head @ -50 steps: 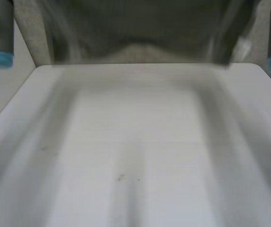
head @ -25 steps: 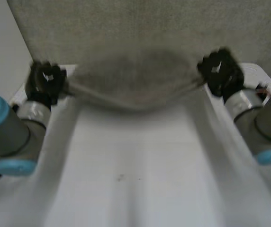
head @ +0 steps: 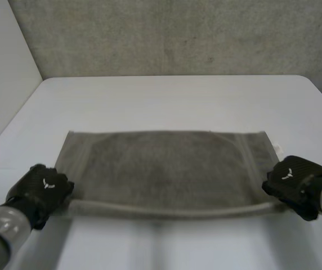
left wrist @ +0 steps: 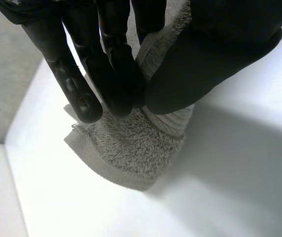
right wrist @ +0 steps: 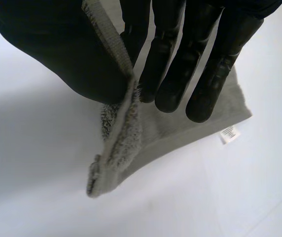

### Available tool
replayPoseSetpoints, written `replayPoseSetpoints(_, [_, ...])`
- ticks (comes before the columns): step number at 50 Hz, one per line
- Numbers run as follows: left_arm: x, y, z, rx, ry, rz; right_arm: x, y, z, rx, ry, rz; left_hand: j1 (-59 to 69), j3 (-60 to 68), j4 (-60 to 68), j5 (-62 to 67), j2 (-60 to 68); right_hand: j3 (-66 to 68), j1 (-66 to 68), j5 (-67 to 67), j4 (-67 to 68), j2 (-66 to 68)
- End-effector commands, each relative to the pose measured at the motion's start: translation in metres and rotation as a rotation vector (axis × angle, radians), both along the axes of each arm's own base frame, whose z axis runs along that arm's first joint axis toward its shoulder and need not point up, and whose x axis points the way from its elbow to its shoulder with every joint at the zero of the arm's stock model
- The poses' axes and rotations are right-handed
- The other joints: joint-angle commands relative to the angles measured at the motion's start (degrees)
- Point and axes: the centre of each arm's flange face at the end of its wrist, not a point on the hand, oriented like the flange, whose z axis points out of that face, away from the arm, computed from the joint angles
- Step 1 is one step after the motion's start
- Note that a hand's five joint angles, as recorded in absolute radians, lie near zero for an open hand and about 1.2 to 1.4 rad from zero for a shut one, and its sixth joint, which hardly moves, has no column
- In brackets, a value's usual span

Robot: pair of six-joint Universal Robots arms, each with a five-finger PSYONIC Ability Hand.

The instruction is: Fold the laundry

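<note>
A grey towel (head: pixel 166 169) lies spread across the white table (head: pixel 172 101) with its near edge still held up, its long edges running left to right. My left hand (head: pixel 41 190) pinches the towel's near left corner (left wrist: pixel 146 143) between thumb and fingers (left wrist: pixel 111 74). At the near right corner (right wrist: pixel 116 143), my right hand (head: pixel 293 183) pinches the cloth between thumb and fingers (right wrist: pixel 175 74). A small white label (right wrist: pixel 229 134) sticks out from the towel's right edge just beyond the right hand's fingertips.
A grey wall (head: pixel 178 34) stands behind the table's far edge. White tabletop stretches beyond the towel's far edge and in front of its near edge between my arms.
Both hands have swung down from high and far to the near side of the table, drawing the hanging towel down so that its far part now lies on the table.
</note>
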Motion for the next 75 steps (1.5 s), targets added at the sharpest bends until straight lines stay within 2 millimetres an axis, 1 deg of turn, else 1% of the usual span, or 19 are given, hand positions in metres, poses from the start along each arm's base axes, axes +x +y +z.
replayPoseSetpoints(1, [-0.009,-0.007,0.028,-0.078,0.086,-0.099,0.002,-0.009,0.019,-0.136,-0.019,0.04,10.97,10.25,10.18,10.31,10.18,11.9,25.39,12.56,11.55,12.35])
replayPoseSetpoints(6, [-0.017,-0.048,0.01,-0.146,0.092,-0.098,0.009,-0.059,-0.026,-0.173,-0.005,0.017,10.97,10.25,10.18,10.31,10.18,11.9,25.39,12.56,11.55,12.35])
replayPoseSetpoints(18, [-0.058,-0.156,-0.031,-0.301,0.089,-0.064,0.032,-0.129,-0.059,-0.454,0.021,-0.077,10.97,10.25,10.18,10.31,10.18,11.9,25.39,12.56,11.55,12.35])
replayPoseSetpoints(28, [-0.077,-0.199,-0.053,-0.359,0.095,-0.059,0.056,-0.184,-0.084,-0.753,-0.075,-0.052,10.97,10.25,10.18,10.31,10.18,11.9,25.39,12.56,11.55,12.35])
replayPoseSetpoints(32, [-0.079,-0.201,-0.06,-0.351,0.091,-0.061,0.059,-0.187,-0.098,-0.73,-0.077,-0.027,10.97,10.25,10.18,10.31,10.18,11.9,25.39,12.56,11.55,12.35])
replayPoseSetpoints(33, [-0.079,-0.201,-0.062,-0.346,0.09,-0.062,0.059,-0.187,-0.104,-0.719,-0.077,-0.031,10.97,10.25,10.18,10.31,10.18,-2.87,10.63,-2.2,-3.21,-2.42])
replayPoseSetpoints(34, [-0.08,-0.2,-0.063,-0.343,0.09,-0.065,0.059,-0.187,-0.104,-0.719,-0.077,-0.031,-5.16,-5.88,-5.96,-5.82,-5.95,-3.01,10.48,-2.35,-3.36,-2.56])
replayPoseSetpoints(35, [-0.081,-0.2,-0.063,-0.343,0.09,-0.065,0.06,-0.186,-0.107,-0.712,-0.074,-0.033,-5.32,-6.04,-6.12,-5.98,-6.11,-27.16,-13.67,-26.5,-27.5,-26.71])
replayPoseSetpoints(36, [-0.081,-0.199,-0.065,-0.341,0.087,-0.066,0.06,-0.186,-0.108,-0.712,-0.074,-0.04,-45.12,-45.85,-45.92,-45.78,-45.91,-46.55,-33.06,-45.89,-46.9,-46.11])
replayPoseSetpoints(37, [-0.081,-0.198,-0.065,-0.338,0.084,-0.065,0.06,-0.186,-0.108,-0.712,-0.074,-0.04,-58.84,-59.57,-59.64,-59.5,-59.63,-46.75,-33.25,-46.09,-47.09,-46.3])
replayPoseSetpoints(38, [-0.081,-0.198,-0.065,-0.338,0.084,-0.065,0.06,-0.186,-0.107,-0.715,-0.081,-0.055,-58.98,-59.7,-59.78,-59.64,-59.77,-58.1,-44.61,-57.44,-58.45,-57.65])
replayPoseSetpoints(43, [-0.081,-0.198,-0.059,-0.351,0.085,-0.054,0.055,-0.19,-0.085,-0.731,-0.172,-0.125,-58.81,-59.54,-59.61,-59.48,-59.6,-58.1,-44.61,-57.44,-58.45,-57.65])
replayPoseSetpoints(47, [-0.076,-0.199,-0.034,-0.405,0.097,0.005,0.051,-0.187,-0.041,-0.753,-0.37,-0.2,-58.98,-59.71,-59.78,-59.64,-59.77,-58.1,-44.61,-57.44,-58.45,-57.65])
replayPoseSetpoints(50, [-0.072,-0.193,-0.015,-0.438,0.112,0.031,0.049,-0.184,-0.027,-0.749,-0.445,-0.222,-58.98,-59.71,-59.78,-59.64,-59.77,-58.1,-44.61,-57.44,-58.45,-57.65])
replayPoseSetpoints(55, [-0.068,-0.18,0.022,-0.481,0.222,0.057,0.041,-0.157,0.011,-0.705,-0.596,-0.264,-58.98,-59.71,-59.78,-59.64,-59.77,-58.1,-44.61,-57.44,-58.45,-57.65])
replayPoseSetpoints(61, [-0.05,-0.161,0.059,-0.454,0.549,0.153,0.026,-0.125,0.002,-0.483,-0.538,-0.275,-58.98,-59.71,-59.78,-59.64,-59.77,-58.1,-44.61,-57.44,-58.45,-57.65])
replayPoseSetpoints(65, [-0.04,-0.156,0.059,-0.407,0.669,0.204,0.009,-0.103,-0.002,-0.321,-0.512,-0.323,-58.98,-59.71,-59.78,-59.64,-59.77,-58.1,-44.61,-57.44,-58.45,-57.65])
replayPoseSetpoints(69, [-0.022,-0.151,0.05,-0.352,0.751,0.269,-0.002,-0.097,-0.013,-0.242,-0.501,-0.365,-59.03,-59.75,-59.82,-59.69,-59.82,-57.68,-44.19,-57.02,-58.03,-57.24])
replayPoseSetpoints(75, [-0.021,-0.14,0.032,-0.295,0.747,0.256,-0.02,-0.096,-0.032,-0.165,-0.507,-0.403,-59.03,-59.75,-59.82,-59.69,-59.82,-48.13,-34.64,-47.47,-48.48,-47.69])
